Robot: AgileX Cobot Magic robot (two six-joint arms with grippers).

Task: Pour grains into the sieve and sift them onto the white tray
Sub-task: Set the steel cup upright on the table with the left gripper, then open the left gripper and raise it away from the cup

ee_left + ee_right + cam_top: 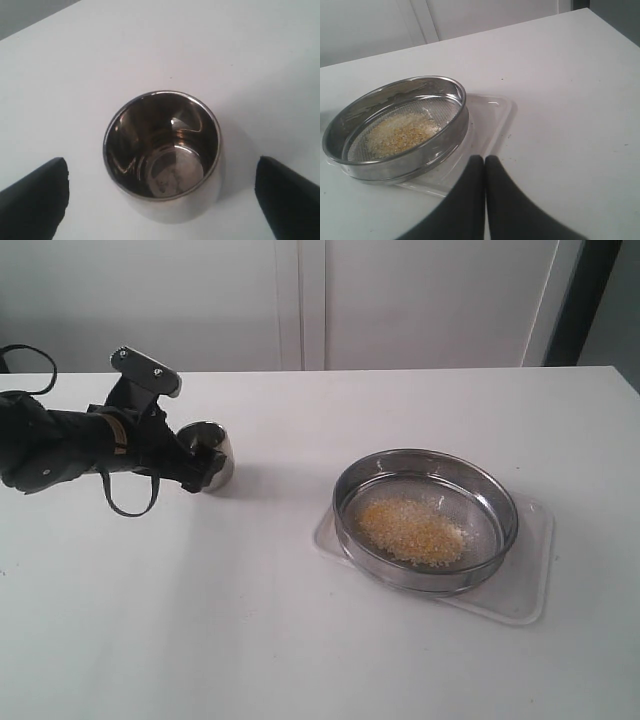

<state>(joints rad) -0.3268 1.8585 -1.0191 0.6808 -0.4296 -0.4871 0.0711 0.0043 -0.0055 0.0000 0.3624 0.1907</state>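
Left gripper (pixel 205 472): wide open at the left of the exterior frame, jaws spread either side of the steel cup (pixel 212 448) and gripping nothing!
Right gripper (pixel 485 167): shut tight, fingers pressed flat together with nothing between them.
Table (pixel 300 640): white, filling most of the exterior frame.
White tray (pixel 525 592): lower right of the exterior frame, flat on the table, carrying the sieve.
Sieve (pixel 430 456): upright on the tray, sitting toward its left end, with the tray's right end bare.
Steel cup: upright on the table, left of centre, well apart from the sieve.
Grains (pixel 412 528): a yellow and pale heap lying on the mesh inside the sieve.
Left wrist view: looks straight down into the cup, where the shiny bottom shows. White table shows between each black finger (pixel 35 197) and the cup wall, so no touch; the exterior view can't settle that.
Right wrist view: the only one showing the right gripper. It looks low across the table at the sieve on its tray.
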